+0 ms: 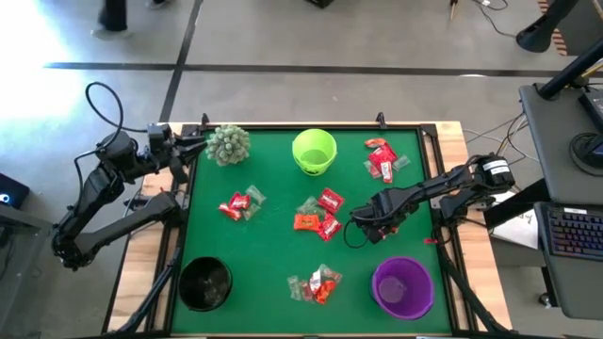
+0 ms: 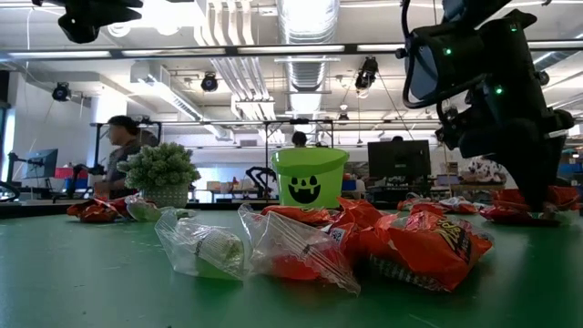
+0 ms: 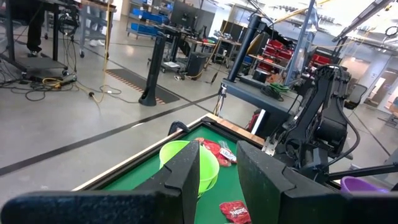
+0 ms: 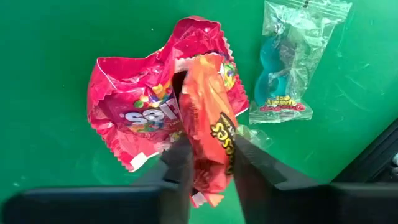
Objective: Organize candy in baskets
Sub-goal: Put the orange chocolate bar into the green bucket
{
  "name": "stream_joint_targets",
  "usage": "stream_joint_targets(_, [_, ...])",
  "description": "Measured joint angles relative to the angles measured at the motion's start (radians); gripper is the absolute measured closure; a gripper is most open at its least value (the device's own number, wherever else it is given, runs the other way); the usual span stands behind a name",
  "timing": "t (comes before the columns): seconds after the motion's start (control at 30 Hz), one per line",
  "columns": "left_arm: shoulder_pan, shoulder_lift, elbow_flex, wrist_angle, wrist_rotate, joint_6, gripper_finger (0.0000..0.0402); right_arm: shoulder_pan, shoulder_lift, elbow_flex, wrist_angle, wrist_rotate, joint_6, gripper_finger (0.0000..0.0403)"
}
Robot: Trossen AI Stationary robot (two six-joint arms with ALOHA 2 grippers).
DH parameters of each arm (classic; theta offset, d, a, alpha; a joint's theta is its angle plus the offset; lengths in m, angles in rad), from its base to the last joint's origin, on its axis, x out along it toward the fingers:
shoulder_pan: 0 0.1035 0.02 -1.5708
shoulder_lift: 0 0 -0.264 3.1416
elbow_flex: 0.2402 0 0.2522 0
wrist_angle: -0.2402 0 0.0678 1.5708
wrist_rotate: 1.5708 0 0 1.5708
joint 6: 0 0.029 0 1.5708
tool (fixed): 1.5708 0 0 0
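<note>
My right gripper (image 4: 208, 155) points down over the right middle candy pile (image 1: 318, 217), shut on an orange wrapped candy (image 4: 208, 118). That candy lies on a red packet (image 4: 134, 112), and a clear packet (image 4: 283, 68) lies beside them. The lime green basket (image 1: 314, 151) stands at the far middle, the black basket (image 1: 205, 282) near left and the purple basket (image 1: 403, 287) near right. My left gripper (image 3: 217, 171) hangs open and level above the table's far left corner (image 1: 196, 146), holding nothing. My right gripper pinches the orange candy by its two long sides (image 4: 217, 140) between its two fingers. The fingers come from above and point down. The wrapper bulges up between them. The candy's far end lies over the red packet; whether it is lifted clear I cannot tell.
A spiky pale-green plant (image 1: 227, 144) stands at the far left. More candy lies in piles at the left middle (image 1: 240, 203), the far right (image 1: 382, 158) and the near middle (image 1: 316, 284). Bare green mat shows between the piles.
</note>
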Motion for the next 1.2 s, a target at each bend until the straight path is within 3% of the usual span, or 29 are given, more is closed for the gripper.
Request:
stream_joint_targets(0.23, [0.000, 0.000, 0.000, 0.000, 0.000, 0.000, 0.0312, 0.000, 0.000, 0.015, -0.004, -0.003, -0.016, 0.0388])
stream_joint_targets(0.53, [0.000, 0.000, 0.000, 0.000, 0.000, 0.000, 0.0312, 0.000, -0.021, 0.132, -0.015, 0.011, -0.023, 0.0386])
stream_joint_targets(0.83, [0.000, 0.000, 0.000, 0.000, 0.000, 0.000, 0.0312, -0.062, -0.021, 0.290, 0.013, 0.146, -0.102, 0.0386])
stream_joint_targets(1.0, [0.000, 0.000, 0.000, 0.000, 0.000, 0.000, 0.0312, -0.157, -0.020, 0.328, 0.152, 0.203, -0.205, 0.0386])
stream_joint_targets(1.2, [0.000, 0.000, 0.000, 0.000, 0.000, 0.000, 0.0312, -0.263, -0.019, 0.329, 0.405, 0.175, -0.305, 0.0385])
